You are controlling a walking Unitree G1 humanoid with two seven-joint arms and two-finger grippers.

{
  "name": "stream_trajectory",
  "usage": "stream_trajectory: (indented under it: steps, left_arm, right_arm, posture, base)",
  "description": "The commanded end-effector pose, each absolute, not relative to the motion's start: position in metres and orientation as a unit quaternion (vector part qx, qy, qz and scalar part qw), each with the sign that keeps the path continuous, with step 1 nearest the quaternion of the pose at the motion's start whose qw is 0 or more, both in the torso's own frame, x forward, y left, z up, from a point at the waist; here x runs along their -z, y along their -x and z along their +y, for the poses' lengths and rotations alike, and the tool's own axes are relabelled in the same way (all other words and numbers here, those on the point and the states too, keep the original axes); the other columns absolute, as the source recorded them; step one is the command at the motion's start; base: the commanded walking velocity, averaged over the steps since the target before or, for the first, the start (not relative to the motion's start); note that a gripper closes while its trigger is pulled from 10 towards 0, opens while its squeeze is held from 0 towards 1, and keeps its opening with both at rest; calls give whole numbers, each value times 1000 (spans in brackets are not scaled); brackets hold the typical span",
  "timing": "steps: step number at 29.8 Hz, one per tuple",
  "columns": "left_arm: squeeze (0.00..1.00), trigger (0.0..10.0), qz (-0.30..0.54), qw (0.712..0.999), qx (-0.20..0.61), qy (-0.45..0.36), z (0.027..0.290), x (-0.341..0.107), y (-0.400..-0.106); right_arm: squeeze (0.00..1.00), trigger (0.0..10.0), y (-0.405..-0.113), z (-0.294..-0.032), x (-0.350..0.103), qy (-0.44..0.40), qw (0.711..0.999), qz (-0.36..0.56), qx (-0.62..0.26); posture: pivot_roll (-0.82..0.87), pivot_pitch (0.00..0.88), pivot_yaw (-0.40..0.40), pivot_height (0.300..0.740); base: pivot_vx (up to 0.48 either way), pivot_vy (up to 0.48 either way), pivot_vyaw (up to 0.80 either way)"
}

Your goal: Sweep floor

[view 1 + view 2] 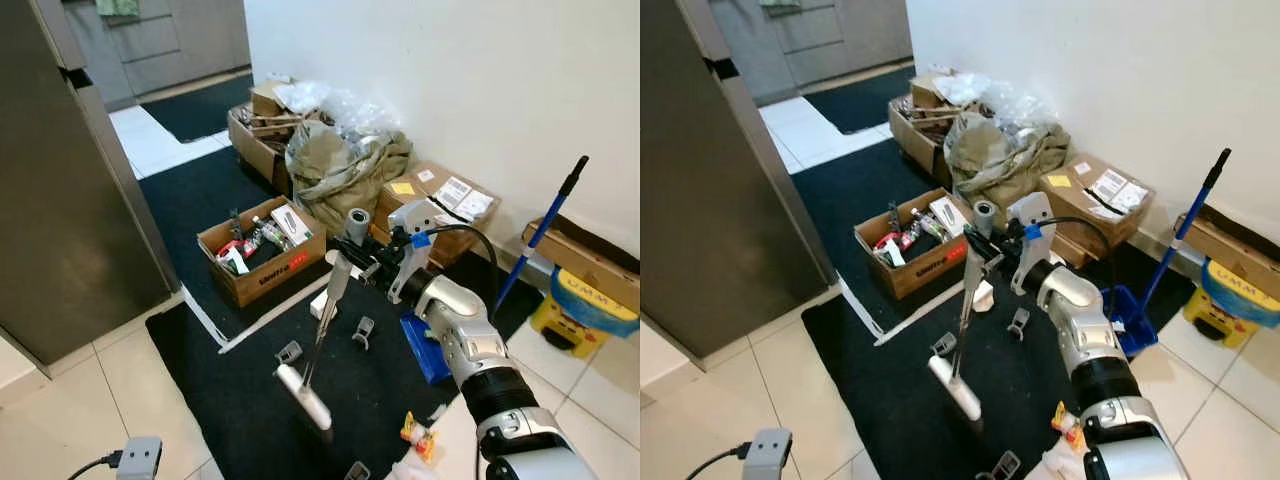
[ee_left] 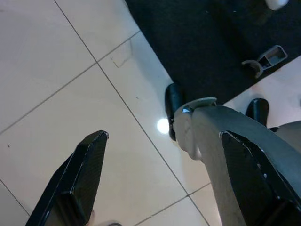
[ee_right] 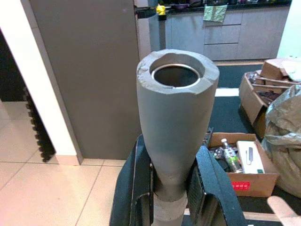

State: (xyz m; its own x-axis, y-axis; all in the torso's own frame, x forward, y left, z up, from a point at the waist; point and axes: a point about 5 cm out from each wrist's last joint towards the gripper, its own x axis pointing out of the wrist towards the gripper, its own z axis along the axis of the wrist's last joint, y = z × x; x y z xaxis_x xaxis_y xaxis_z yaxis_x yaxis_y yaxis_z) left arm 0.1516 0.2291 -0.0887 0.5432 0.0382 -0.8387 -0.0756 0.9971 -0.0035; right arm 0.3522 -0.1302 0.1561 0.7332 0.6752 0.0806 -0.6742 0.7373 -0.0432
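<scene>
black mat (image 1: 230, 400): covers the floor, little grey clips scattered on it
broom (image 1: 322, 335): grey handle upright-ish, head down on the mat
right gripper (image 1: 350, 262): clamped round the broom handle
left gripper (image 2: 155, 183): fingers spread over tile
</scene>
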Motion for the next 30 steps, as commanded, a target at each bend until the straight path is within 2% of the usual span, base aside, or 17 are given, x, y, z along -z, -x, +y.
stream_trajectory:
  steps: [1,11,21,25,30]
  left_arm:
    - [0,10000,491,870,-27,14,226,92,-146]
    - [0,10000,496,868,-23,19,216,96,-140]
    - [0,10000,501,865,-28,14,221,97,-135]
    - [0,10000,499,866,-23,20,216,97,-138]
    - [0,10000,491,870,-31,27,206,96,-145]
  right_arm:
    - [0,10000,-351,-128,-162,-5,929,-59,-365]
    - [0,10000,-349,-121,-160,-1,922,-41,-386]
    - [0,10000,-347,-117,-155,15,917,-24,-397]
    - [0,10000,-345,-113,-152,19,915,-16,-403]
    - [0,10000,-342,-109,-149,24,908,-6,-418]
  posture:
    - [-6,0,47,740]
    - [3,0,45,740]
    - [-1,3,40,740]
    - [0,5,38,740]
    - [-4,12,32,740]
  base:
    - [0,-352,0]
    - [0,-343,0]
    - [0,0,0]
    - [0,-444,0]
    - [0,0,0]
